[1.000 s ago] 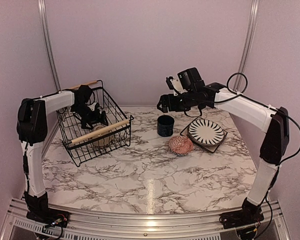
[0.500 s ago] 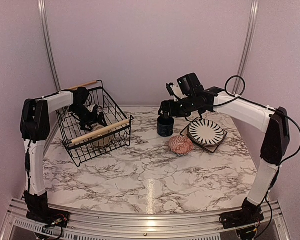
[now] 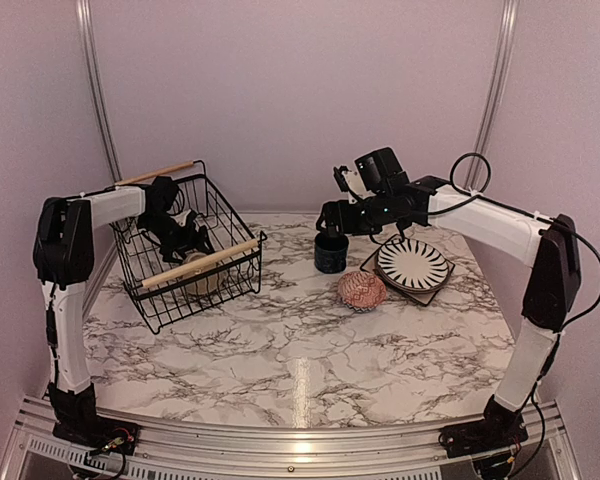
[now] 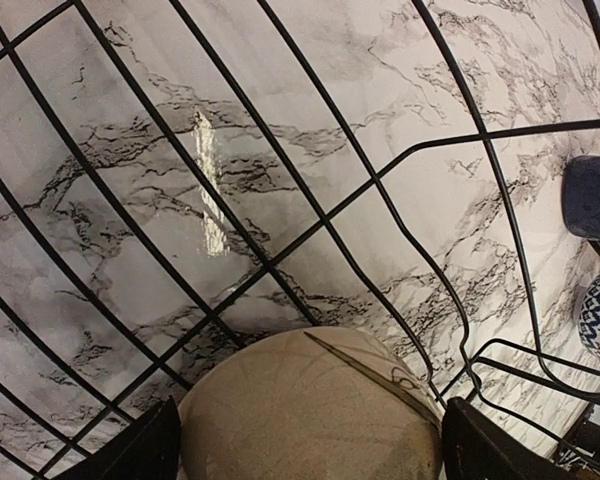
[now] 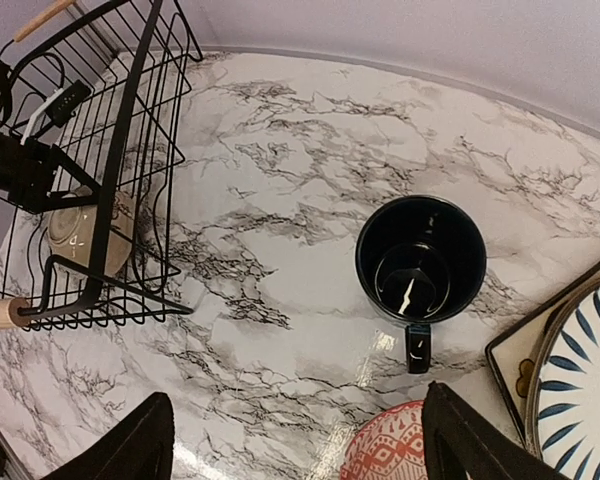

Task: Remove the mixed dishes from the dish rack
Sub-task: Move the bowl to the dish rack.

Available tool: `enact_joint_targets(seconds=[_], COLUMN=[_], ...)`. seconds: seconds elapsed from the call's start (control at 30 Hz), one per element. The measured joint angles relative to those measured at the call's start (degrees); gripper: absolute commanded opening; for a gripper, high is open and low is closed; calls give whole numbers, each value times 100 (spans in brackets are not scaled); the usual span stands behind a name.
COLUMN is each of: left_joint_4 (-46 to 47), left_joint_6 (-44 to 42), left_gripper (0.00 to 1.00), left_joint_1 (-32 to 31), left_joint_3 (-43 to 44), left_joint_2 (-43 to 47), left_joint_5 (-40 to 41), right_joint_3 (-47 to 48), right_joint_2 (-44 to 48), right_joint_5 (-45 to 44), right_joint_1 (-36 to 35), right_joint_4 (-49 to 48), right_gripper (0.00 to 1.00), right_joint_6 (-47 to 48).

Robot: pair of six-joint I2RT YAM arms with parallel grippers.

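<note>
I see left gripper (image 3: 187, 248) wide open astride the cream bowl (image 4: 310, 400) in the dish rack (image 3: 205, 295) — last dish, I think. Next: close, lift clear of wires; right gripper (image 5: 295, 420) open, empty, over navy mug (image 5: 421, 258).

cream bowl (image 4: 310, 410) between spread jaws, dish rack (image 4: 540, 128) wires

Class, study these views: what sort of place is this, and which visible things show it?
Likely a robot test booth staged as a kitchen counter: plain walls with metal rails, a left arm and right arm bolted at a marble-patterned table, and a dish rack.
</note>
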State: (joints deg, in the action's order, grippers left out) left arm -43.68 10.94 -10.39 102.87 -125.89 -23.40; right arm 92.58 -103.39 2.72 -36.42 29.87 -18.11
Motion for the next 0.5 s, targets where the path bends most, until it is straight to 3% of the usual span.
enact_joint_targets(seconds=[0.3,0.5], left_joint_4=[208,151], left_joint_6=[293,457], left_gripper=[98,99], left_joint_1=[-177,-243], left_joint_3=[-1025,-1250], left_joint_2=[898,1246], left_joint_5=[387,702], right_joint_3=[20,-57], right_joint_2=[-11,-179], right_joint_5=[221,1121], right_joint_1=[-299,-796], right_joint_4=[-374,-1580], right_gripper=[79,78], right_joint_6=[-328,-1110])
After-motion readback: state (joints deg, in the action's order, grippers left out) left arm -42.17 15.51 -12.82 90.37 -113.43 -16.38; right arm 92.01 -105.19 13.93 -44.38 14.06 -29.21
